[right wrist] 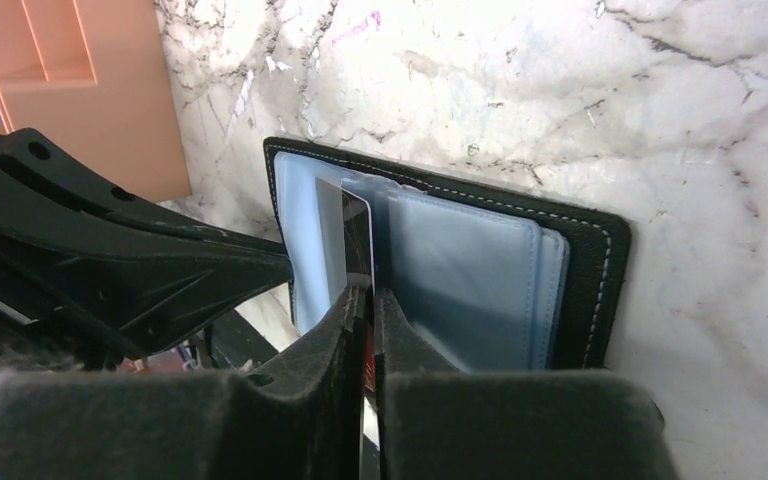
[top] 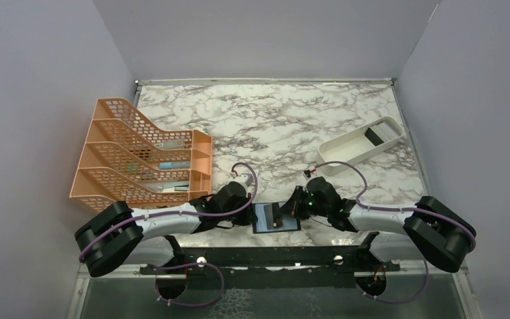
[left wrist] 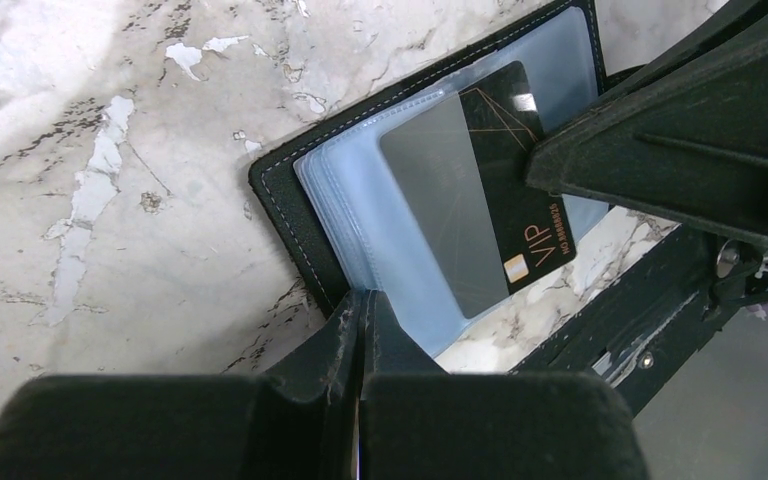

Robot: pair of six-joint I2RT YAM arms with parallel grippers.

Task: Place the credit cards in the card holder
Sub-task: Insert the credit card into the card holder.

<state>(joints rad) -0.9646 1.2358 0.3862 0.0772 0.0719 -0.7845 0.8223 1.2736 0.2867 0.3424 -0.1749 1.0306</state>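
The card holder (top: 291,224) lies open on the marble by the near edge, its blue-grey sleeves (left wrist: 360,190) facing up inside the black cover (right wrist: 590,270). A black credit card (left wrist: 505,170) marked VIP sits partly inside one clear sleeve. My right gripper (right wrist: 363,292) is shut on that card (right wrist: 357,235), which shows edge-on in the right wrist view. My left gripper (left wrist: 365,300) is shut, with its tips pinching the holder's near sleeve edge. In the top view the left gripper (top: 255,214) and right gripper (top: 292,209) flank the holder.
An orange mesh file rack (top: 139,156) stands at the left. A long white tray (top: 362,145) with a dark flat piece in it sits at the back right. The black frame rail (top: 272,256) runs just in front of the holder.
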